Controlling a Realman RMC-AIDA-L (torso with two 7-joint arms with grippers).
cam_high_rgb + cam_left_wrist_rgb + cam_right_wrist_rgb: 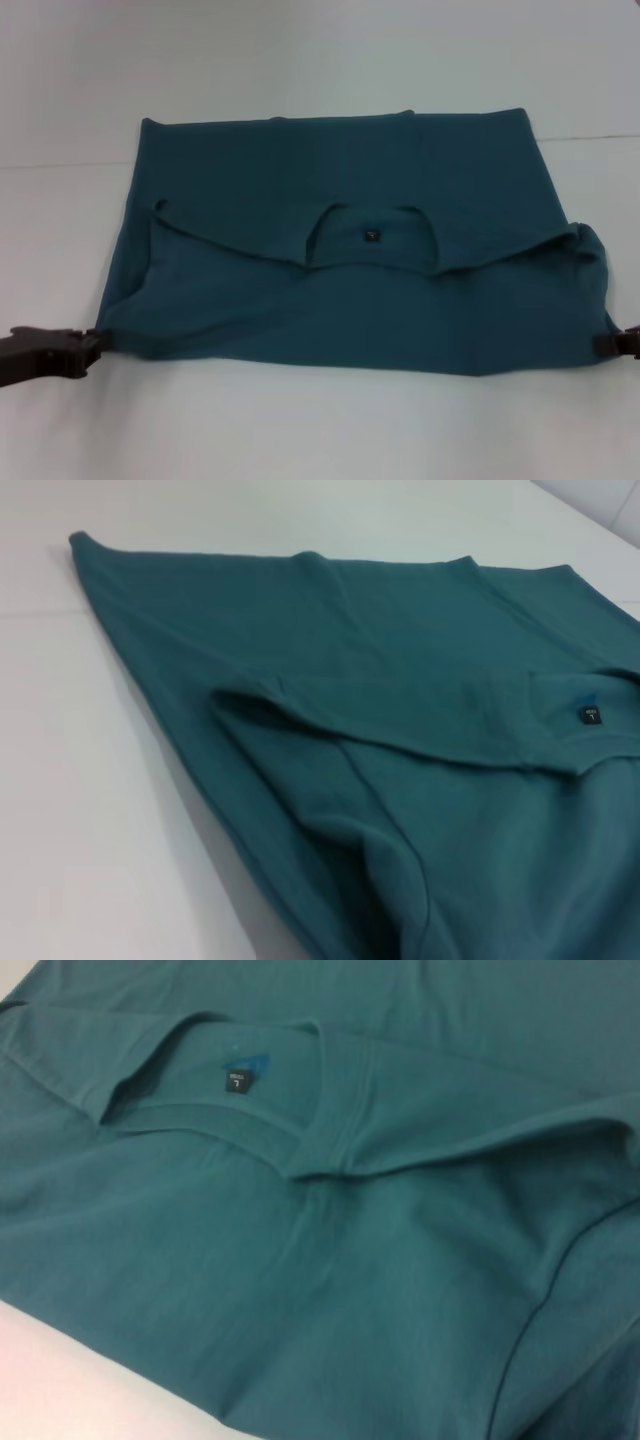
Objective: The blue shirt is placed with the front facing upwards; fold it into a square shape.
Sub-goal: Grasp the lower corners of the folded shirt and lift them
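Left gripper (pixel 92 343) pinching blue shirt (pixel 340 190) corner, right gripper (pixel 607 342) likewise, neck label (pixel 235 1082) reading "L"

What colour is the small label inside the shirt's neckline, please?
Dark, near black, on the label of the blue shirt; clearest in the right wrist view.

plain teal-blue shirt (pixel 400 180), dark label (pixel 371 236), white table (pixel 300 420)
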